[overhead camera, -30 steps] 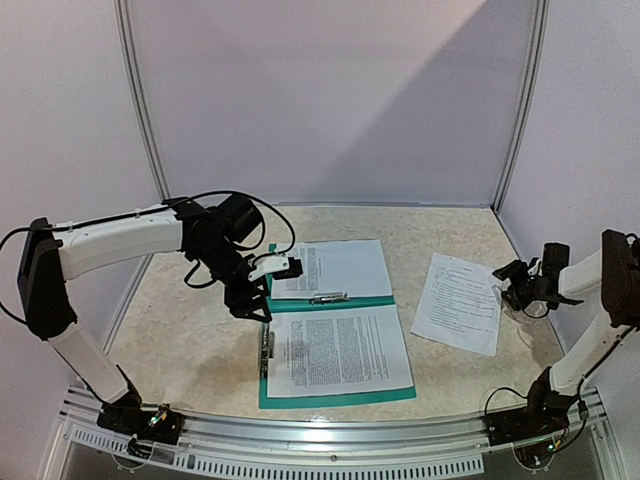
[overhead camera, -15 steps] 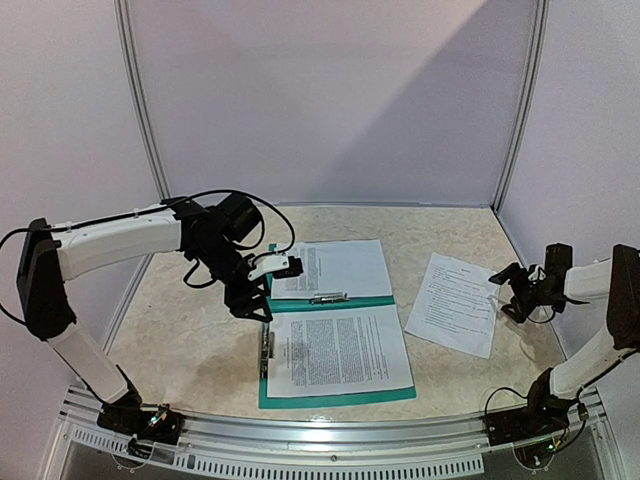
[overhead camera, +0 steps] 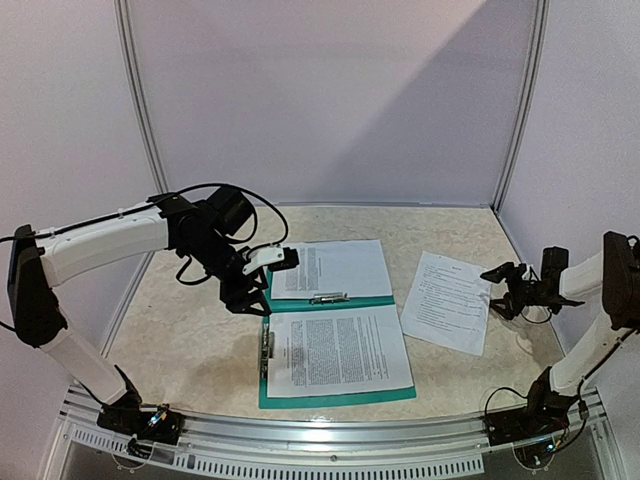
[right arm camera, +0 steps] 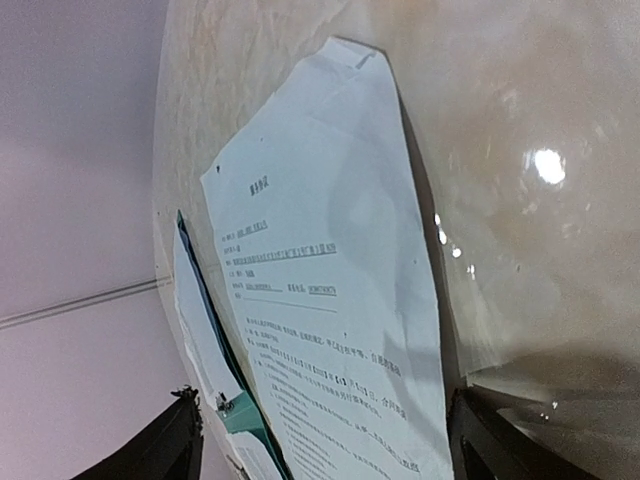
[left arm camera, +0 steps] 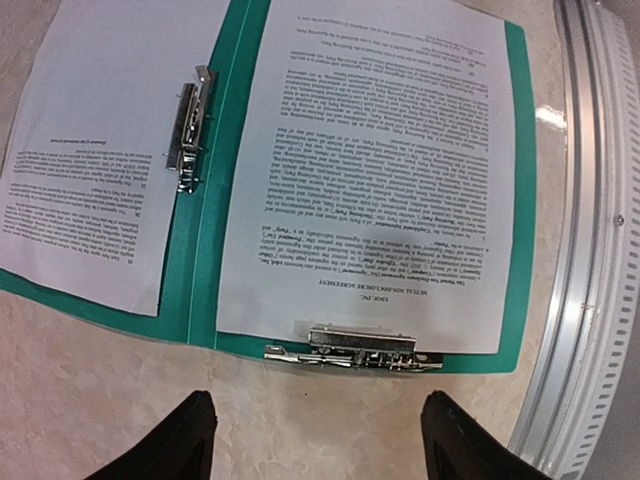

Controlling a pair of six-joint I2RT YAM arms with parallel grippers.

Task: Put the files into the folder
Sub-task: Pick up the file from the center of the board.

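**A:** Item one, the folder (overhead camera: 330,399)?

**B:** Teal plastic, lying opened flat on the table (overhead camera: 180,340), both flaps up. It's open so paper can be laid in from above.

**A:** Contents?

**B:** Two printed pages. The near sheet (overhead camera: 340,350) is on the folder's near flap. Its left end is at the edge clip (left arm camera: 355,345), which looks to lie over the paper, so I'd count it as filed. The far sheet (overhead camera: 335,268) is on the far flap, with the middle clip (left arm camera: 190,125) at its edge by the spine. I can't tell whether that clip bites the paper.

**A:** Anything outside the folder?

**B:** One loose sheet (overhead camera: 447,300), right of the folder, apart from it and askew. The edge away from the folder throws a shadow, so I judge it is slightly lifted. That would give a finger something to get under.

**A:** The arms?

**B:** The left gripper (left arm camera: 318,405) is just off the folder's left edge, facing the edge clip, fingers well spread and holding nothing. I'd guess it is placed to work that clip or steady the folder.

The right gripper (overhead camera: 500,288) is beyond the loose sheet, on the side away from the folder. It is low, with jaws wide and nothing gripped. I can't tell whether it touches the paper. It is presumably there to bring the page toward the folder.

**A:** Outstanding?

**B:** That one page.
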